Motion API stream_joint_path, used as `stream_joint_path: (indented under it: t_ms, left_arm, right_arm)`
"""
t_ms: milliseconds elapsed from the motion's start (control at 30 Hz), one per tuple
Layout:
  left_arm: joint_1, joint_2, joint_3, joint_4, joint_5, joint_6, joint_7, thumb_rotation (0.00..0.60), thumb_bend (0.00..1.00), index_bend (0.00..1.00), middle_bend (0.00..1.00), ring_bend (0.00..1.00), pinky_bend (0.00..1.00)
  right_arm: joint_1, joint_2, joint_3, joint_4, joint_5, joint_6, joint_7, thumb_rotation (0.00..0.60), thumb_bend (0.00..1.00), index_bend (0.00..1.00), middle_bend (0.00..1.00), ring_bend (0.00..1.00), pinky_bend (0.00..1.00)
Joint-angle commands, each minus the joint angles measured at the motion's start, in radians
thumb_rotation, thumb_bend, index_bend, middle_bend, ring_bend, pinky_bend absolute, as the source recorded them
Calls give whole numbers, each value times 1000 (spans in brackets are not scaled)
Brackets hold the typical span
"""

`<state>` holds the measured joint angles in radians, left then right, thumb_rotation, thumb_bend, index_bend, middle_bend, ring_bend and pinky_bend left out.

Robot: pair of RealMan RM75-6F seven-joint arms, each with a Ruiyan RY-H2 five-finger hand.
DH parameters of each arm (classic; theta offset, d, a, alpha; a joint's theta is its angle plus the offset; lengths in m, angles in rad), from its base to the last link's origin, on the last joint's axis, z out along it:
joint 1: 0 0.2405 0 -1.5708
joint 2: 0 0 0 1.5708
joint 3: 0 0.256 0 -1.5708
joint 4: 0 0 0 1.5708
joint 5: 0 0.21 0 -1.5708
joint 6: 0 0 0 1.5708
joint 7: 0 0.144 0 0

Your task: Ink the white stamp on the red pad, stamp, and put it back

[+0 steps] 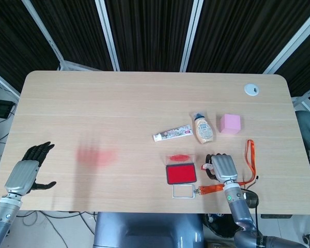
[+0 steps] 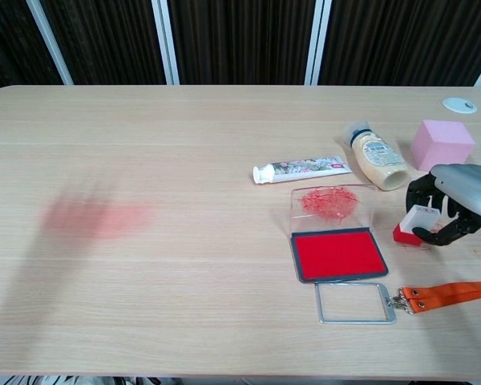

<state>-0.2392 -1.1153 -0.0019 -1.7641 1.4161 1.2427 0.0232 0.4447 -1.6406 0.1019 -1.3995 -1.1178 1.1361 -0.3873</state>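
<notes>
The white stamp (image 2: 418,221) with its red base stands on the table just right of the red ink pad (image 2: 338,254). My right hand (image 2: 457,200) grips the stamp from the right, fingers curled round its white top; in the head view that right hand (image 1: 223,167) covers most of the stamp. The ink pad (image 1: 181,173) lies open, its clear lid (image 2: 333,201) smeared with red. My left hand (image 1: 27,170) hovers over the table's near left corner, fingers spread and holding nothing.
A toothpaste tube (image 2: 301,169), a cream bottle (image 2: 375,156) and a pink cube (image 2: 442,143) lie behind the pad. An orange lanyard (image 2: 449,292) with a clear badge holder (image 2: 352,303) sits in front. A red smudge (image 2: 96,216) marks the left tabletop.
</notes>
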Motion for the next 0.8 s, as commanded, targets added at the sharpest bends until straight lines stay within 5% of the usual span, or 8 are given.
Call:
stream_joint_path:
  t_ms: [33, 800]
  left_arm:
    - [0, 0, 0, -1, -1, -1, 1, 600, 12, 0, 0, 0, 0]
    - [-2, -2, -3, -1, -13, -7, 10, 600, 12, 0, 0, 0, 0]
  right_arm:
    - [-1, -3, 2, 5, 1, -3, 2, 600, 519, 753, 582, 452, 465]
    - [-7, -27, 15, 47, 7, -15, -1, 600, 472, 715, 554, 429, 461]
